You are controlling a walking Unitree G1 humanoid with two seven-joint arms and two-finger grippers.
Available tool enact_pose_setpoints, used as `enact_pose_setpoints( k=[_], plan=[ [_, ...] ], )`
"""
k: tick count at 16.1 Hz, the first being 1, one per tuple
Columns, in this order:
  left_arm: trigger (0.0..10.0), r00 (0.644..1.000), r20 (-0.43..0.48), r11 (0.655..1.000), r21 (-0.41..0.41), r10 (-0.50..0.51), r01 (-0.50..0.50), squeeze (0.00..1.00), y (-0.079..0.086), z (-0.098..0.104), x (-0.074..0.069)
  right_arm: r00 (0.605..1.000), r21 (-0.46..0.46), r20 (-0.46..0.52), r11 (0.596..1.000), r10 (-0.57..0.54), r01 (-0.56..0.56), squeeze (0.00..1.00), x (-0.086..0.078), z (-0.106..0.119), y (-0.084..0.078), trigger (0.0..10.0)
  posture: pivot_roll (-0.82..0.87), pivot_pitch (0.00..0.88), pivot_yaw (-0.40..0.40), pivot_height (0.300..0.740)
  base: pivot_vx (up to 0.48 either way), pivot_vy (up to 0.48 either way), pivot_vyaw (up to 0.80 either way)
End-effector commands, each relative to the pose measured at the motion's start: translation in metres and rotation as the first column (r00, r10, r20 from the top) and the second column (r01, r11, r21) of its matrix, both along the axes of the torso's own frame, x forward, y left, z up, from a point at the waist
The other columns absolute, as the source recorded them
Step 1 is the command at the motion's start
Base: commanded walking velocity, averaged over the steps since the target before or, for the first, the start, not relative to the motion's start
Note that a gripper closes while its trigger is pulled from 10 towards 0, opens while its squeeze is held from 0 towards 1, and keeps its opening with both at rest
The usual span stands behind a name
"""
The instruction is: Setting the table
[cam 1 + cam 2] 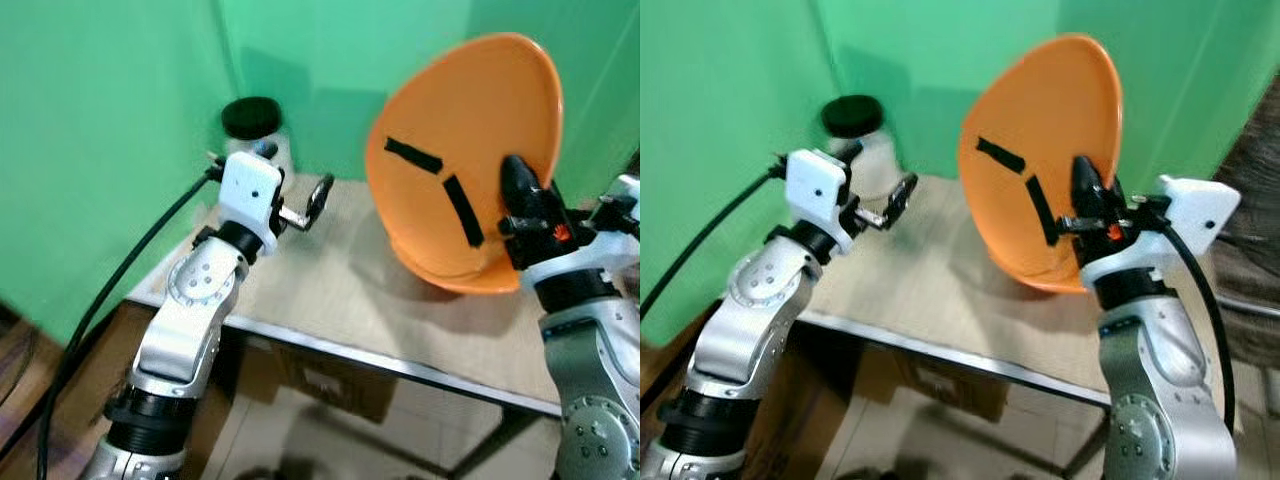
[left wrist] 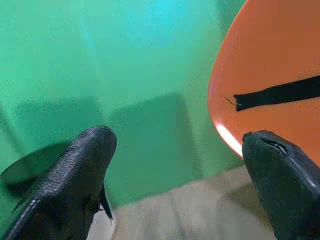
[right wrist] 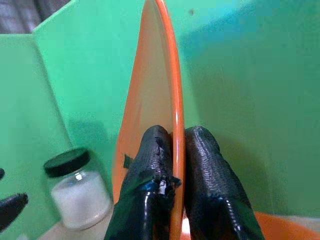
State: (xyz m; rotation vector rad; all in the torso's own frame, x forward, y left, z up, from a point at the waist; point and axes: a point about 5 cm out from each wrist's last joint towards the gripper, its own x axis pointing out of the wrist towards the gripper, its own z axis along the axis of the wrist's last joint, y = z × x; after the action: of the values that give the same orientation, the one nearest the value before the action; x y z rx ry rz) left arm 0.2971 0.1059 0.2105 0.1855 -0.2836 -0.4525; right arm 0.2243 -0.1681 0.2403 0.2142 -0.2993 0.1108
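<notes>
Pinching glossy orange plate (image 1: 470, 150) rim, right hand (image 3: 175, 150)

The plate (image 1: 462, 150) pinched in the right hand (image 3: 175, 150) is bright orange, with two black strips (image 1: 440, 185) across its inner face. Both fingers (image 3: 205, 170) of that hand are black with a pebbled texture, and a small red spot sits on the black housing behind them. The left hand (image 1: 318, 200) is black too, fixed to a white block on a silver arm. Just beyond the left hand stands a jar (image 1: 865, 140) of clear glass with white contents and a black lid. Under both hands the tabletop (image 1: 330, 290) is pale beige with a grey metal edge. The walls (image 1: 100, 120) behind are plain green.
</notes>
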Motion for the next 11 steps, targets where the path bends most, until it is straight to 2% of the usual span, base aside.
enact_pose_setpoints(
  k=[1, 2, 3, 4, 5, 6, 8, 9, 10, 11],
  plan=[
    [10.0, 0.999, 0.023, 1.0, 0.005, 0.025, -0.025, 0.0, -0.003, 0.01, -0.002, 0.99, -0.027, 0.132, 0.998, -0.046, 0.05, 0.0, -0.006, 0.023, -0.003, 10.0, -0.04, 0.0, 0.047, 0.74, 0.0, 0.0, -0.8],
    [10.0, 0.996, 0.028, 0.995, -0.062, 0.085, -0.083, 0.0, -0.003, 0.02, -0.001, 0.983, -0.059, 0.178, 0.997, -0.045, 0.056, 0.0, -0.002, 0.035, -0.003, 10.0, -0.03, 0.0, 0.027, 0.74, 0.0, 0.0, -0.8],
    [10.0, 0.992, 0.036, 0.99, -0.075, 0.122, -0.119, 0.0, -0.001, 0.022, 0.0, 0.981, -0.071, 0.188, 0.996, -0.042, 0.057, 0.0, 0.0, 0.038, -0.003, 10.0, -0.02, 0.0, 0.023, 0.74, 0.0, 0.0, -0.8],
    [10.0, 0.99, 0.017, 0.981, -0.135, 0.143, -0.139, 0.0, 0.0, 0.018, -0.001, 0.981, -0.084, 0.19, 0.995, -0.043, 0.06, 0.0, 0.002, 0.038, -0.001, 10.0, -0.01, 0.0, -0.002, 0.74, 0.0, 0.0, -0.8],
    [10.0, 0.983, 0.001, 0.965, -0.194, 0.181, -0.178, 0.07, 0.005, 0.013, -0.004, 0.984, -0.084, 0.174, 0.995, -0.036, 0.051, 0.0, 0.004, 0.036, 0.0, 10.0, 0.0, 0.0, -0.024, 0.74, 0.0, 0.0, -0.8],
    [10.0, 0.973, 0.025, 0.953, -0.212, 0.228, -0.217, 0.1, 0.009, 0.013, -0.009, 0.989, -0.058, 0.147, 0.998, -0.023, 0.032, 0.0, 0.005, 0.034, 0.001, 10.0, 0.02, 0.0, -0.038, 0.74, 0.0, 0.0, -0.8],
    [10.0, 0.957, 0.025, 0.94, -0.198, 0.289, -0.279, 0.08, 0.015, 0.014, -0.009, 0.991, -0.022, 0.134, 1.0, -0.016, 0.019, 0.0, 0.007, 0.032, 0.003, 10.0, 0.03, 0.0, -0.046, 0.74, 0.0, 0.0, -0.8],
    [10.0, 0.964, 0.003, 0.952, -0.159, 0.265, -0.262, 0.0, 0.018, 0.016, -0.009, 0.992, -0.009, 0.128, 1.0, -0.008, 0.009, 0.0, 0.009, 0.031, 0.004, 10.0, 0.04, 0.0, -0.045, 0.74, 0.0, 0.0, -0.8],
    [10.0, 0.979, 0.002, 0.972, -0.116, 0.204, -0.202, 0.0, 0.019, 0.019, -0.01, 0.993, 0.002, 0.119, 1.0, 0.001, -0.001, 0.0, 0.009, 0.029, 0.006, 10.0, 0.03, 0.0, -0.038, 0.74, 0.0, 0.0, -0.8],
    [10.0, 0.979, 0.028, 0.977, -0.086, 0.2, -0.197, 0.0, 0.02, 0.021, -0.01, 0.993, 0.009, 0.114, 1.0, 0.004, -0.005, 0.0, 0.008, 0.027, 0.007, 10.0, 0.03, 0.0, -0.034, 0.74, 0.0, 0.0, -0.8]
  ],
)
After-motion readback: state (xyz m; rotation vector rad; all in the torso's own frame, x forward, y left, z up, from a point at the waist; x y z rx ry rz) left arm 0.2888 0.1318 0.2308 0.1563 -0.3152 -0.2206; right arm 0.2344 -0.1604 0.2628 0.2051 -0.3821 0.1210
